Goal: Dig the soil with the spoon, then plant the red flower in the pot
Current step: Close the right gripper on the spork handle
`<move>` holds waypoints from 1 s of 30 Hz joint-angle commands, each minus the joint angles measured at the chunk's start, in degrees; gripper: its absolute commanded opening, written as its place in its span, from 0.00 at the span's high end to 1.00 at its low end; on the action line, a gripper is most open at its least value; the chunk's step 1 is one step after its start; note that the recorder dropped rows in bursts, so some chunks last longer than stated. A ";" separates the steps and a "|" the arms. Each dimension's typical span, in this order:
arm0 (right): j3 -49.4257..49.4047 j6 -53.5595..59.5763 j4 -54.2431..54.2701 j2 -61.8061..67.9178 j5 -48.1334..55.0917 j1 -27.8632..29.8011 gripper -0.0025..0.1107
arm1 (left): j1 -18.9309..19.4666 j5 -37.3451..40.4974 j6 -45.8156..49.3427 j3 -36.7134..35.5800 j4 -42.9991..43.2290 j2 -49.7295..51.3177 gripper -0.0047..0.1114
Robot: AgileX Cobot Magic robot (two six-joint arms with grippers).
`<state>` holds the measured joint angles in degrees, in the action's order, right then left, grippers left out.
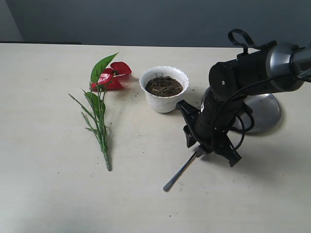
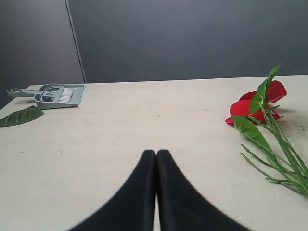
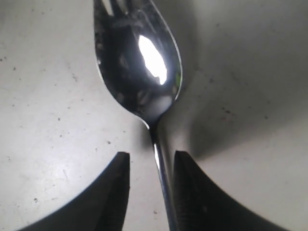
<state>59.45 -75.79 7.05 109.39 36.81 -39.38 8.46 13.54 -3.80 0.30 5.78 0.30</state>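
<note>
Cream tabletop (image 1: 43, 194) carried everything. Over it the black right gripper (image 1: 210, 149) sat low on the slim shiny silver spoon (image 1: 179, 175), jaws spread with the thin handle running between them, not yet pinched. Judged this the pickup step, digging not begun. Next move called for closing squarely on the handle, then lifting toward the pot. The black left gripper (image 2: 156, 161) was pressed shut on nothing, well apart from the work. The red flower with broad green leaves (image 1: 112, 76) lay flat just beside the small white scalloped pot (image 1: 164, 104). The spoon lay flat on the table near the pot, its tined bowl glossy and faintly smudged. Dark crumbly soil (image 1: 164, 86) filled the pot and looked undisturbed.
</note>
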 commanded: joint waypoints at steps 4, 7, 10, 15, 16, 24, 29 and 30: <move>0.24 0.88 -3.53 -0.04 0.49 -0.09 0.70 | 0.04 0.11 -0.12 -0.30 -0.11 -0.30 0.96; 0.24 0.88 -3.65 -0.04 0.49 -0.09 0.70 | 0.04 0.11 -0.12 -0.30 -0.11 -0.30 0.96; 0.24 0.88 -4.00 0.06 0.48 -0.09 0.70 | 0.04 0.11 -0.12 -0.30 -0.11 -0.30 0.96; 0.24 0.88 -3.97 0.12 -0.18 -0.09 0.70 | 0.04 0.11 -0.12 -0.30 -0.11 -0.30 0.96; 0.24 0.88 -4.13 0.12 -0.30 -0.09 0.70 | 0.04 0.11 -0.12 -0.30 -0.11 -0.30 0.96; 0.24 0.88 -4.24 0.12 -0.67 -0.09 0.70 | 0.04 0.11 -0.12 -0.30 -0.11 -0.30 0.96; 0.24 0.88 -4.94 0.12 -0.15 -0.09 0.70 | 0.04 0.11 -0.12 -0.30 -0.11 -0.30 0.96; 0.24 0.88 -5.27 0.12 -0.15 -0.09 0.70 | 0.04 0.11 -0.12 -0.30 -0.11 -0.30 0.96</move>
<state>59.45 -75.13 3.28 109.39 36.32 -39.38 8.46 13.54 -3.80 0.30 5.78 0.30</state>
